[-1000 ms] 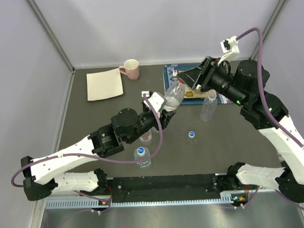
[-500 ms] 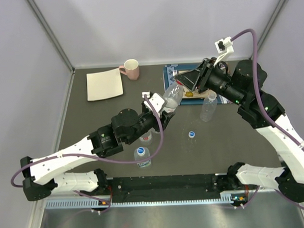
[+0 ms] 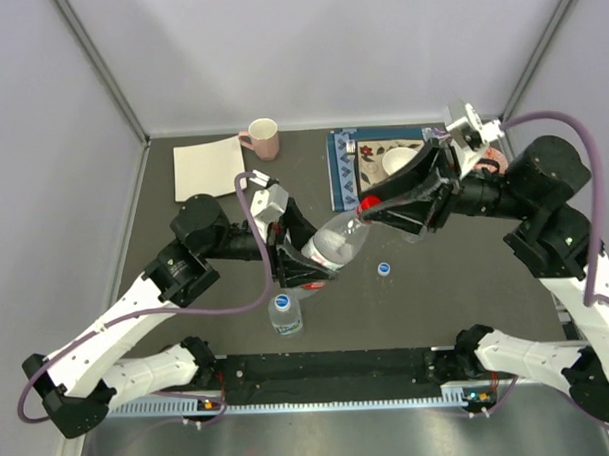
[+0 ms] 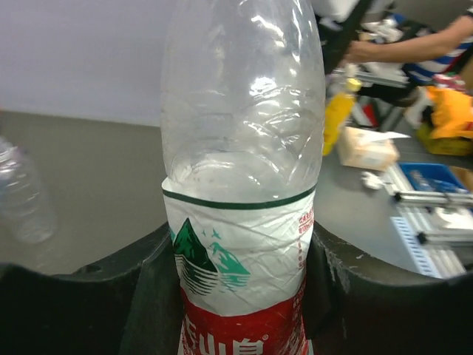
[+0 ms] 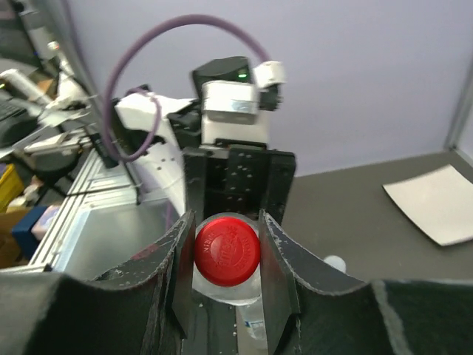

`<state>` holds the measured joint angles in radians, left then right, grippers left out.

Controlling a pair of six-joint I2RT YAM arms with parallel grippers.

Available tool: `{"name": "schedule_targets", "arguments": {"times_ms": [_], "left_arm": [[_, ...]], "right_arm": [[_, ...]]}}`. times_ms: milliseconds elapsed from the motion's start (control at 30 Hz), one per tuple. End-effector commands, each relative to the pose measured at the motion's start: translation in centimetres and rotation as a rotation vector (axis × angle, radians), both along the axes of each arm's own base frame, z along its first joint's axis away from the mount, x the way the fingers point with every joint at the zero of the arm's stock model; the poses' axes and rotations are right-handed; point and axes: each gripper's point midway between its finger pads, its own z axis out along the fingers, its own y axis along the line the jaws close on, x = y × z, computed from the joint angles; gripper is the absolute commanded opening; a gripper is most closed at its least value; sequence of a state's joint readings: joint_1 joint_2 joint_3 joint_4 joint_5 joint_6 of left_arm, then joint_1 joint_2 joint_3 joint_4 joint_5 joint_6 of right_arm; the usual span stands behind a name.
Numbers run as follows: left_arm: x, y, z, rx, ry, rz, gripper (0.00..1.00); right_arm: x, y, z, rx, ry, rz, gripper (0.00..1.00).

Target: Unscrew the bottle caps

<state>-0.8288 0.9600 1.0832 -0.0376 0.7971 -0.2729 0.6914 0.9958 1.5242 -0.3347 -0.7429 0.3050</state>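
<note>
A clear bottle with a red-and-white label hangs tilted over the table, its neck pointing up and to the right. My left gripper is part open around its labelled body, one black finger on each side. The bottle's red cap sits between the fingers of my right gripper, which is shut on it; both fingers touch its sides. A loose blue cap with a white rim lies on the table. A second bottle with a blue cap stands near the front.
A pink mug and a beige sheet are at the back left. A blue patterned mat with a white bowl lies at the back right. Another clear bottle shows at the left of the left wrist view.
Both arms have swung. The bottle has come up and toward the table's middle and tilts more. My right gripper has closed on the red cap and followed it.
</note>
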Motion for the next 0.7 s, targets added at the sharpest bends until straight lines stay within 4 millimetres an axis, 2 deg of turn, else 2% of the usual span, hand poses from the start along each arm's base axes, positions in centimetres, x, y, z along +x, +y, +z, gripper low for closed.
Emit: {"name": "schedule_targets", "arguments": {"times_ms": [0,200,333,467,600,667], "left_arm": [[-3.9,1.8,4.7,-0.142,-0.041,-0.227,0.55],[-5.4,2.4,4.7,-0.145,-0.030,-0.340,0.55],[-5.5,2.3,4.7,-0.143,-0.029,-0.355,0.55],[-5.4,2.2,4.6,-0.140,-0.028,-0.365,0.55],[-5.1,2.0,4.2,-0.130,-0.020,-0.357,0.55],[-5.0,2.0,4.1,-0.126,-0.022,-0.345,0.55]], "right_arm": [[-5.6,-0.6,-1.2,-0.043,-0.065,0.294,0.00],[-8.7,-1.8,-0.9,-0.042,-0.127,0.450,0.00],[-10.5,-2.8,-1.1,-0.048,-0.168,0.545,0.00],[-11.4,-3.4,-0.7,-0.038,-0.210,0.563,0.00],[-11.5,-3.9,1.1,-0.002,-0.263,0.496,0.00],[-10.3,-3.7,2.1,0.028,-0.269,0.385,0.00]]}}
